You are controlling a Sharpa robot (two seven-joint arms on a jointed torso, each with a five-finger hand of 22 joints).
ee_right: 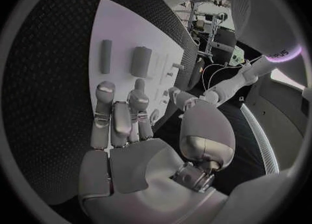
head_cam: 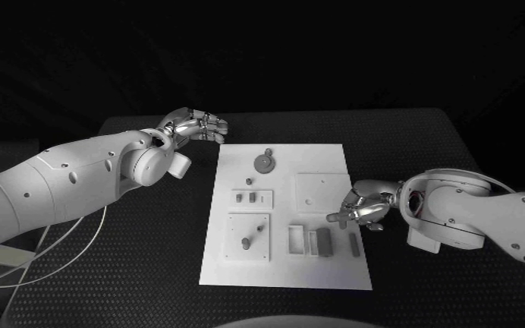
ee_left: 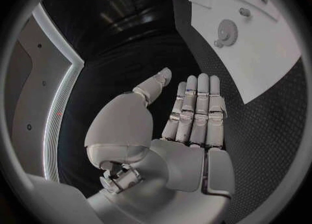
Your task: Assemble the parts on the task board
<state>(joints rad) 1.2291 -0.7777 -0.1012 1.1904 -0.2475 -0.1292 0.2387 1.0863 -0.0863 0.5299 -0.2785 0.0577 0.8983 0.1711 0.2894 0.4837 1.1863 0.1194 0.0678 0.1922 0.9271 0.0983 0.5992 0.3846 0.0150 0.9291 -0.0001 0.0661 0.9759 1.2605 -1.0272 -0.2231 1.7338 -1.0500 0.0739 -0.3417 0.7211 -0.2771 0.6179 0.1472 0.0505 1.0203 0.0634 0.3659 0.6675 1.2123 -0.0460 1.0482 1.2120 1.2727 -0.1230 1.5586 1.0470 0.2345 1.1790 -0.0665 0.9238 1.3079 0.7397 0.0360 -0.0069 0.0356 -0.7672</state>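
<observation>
Hovering my right hand [head_cam: 361, 206] over the board's [head_cam: 287, 271] right edge, fingers loosely spread, holding nothing; left hand [head_cam: 197, 127] is idling open off the far-left corner. Worried I'm knocking the grey parts [head_cam: 324, 241] sideways reaching in.

Scene dim, background black beyond surface [head_cam: 131, 260]. Task board [head_cam: 287, 267] brightest area, nearly washed out, small parts faint against it. Soft highlights on left hand [head_cam: 197, 127]. Wrist views strongly fisheye: straight edges bend, dark frame rings circle.
</observation>
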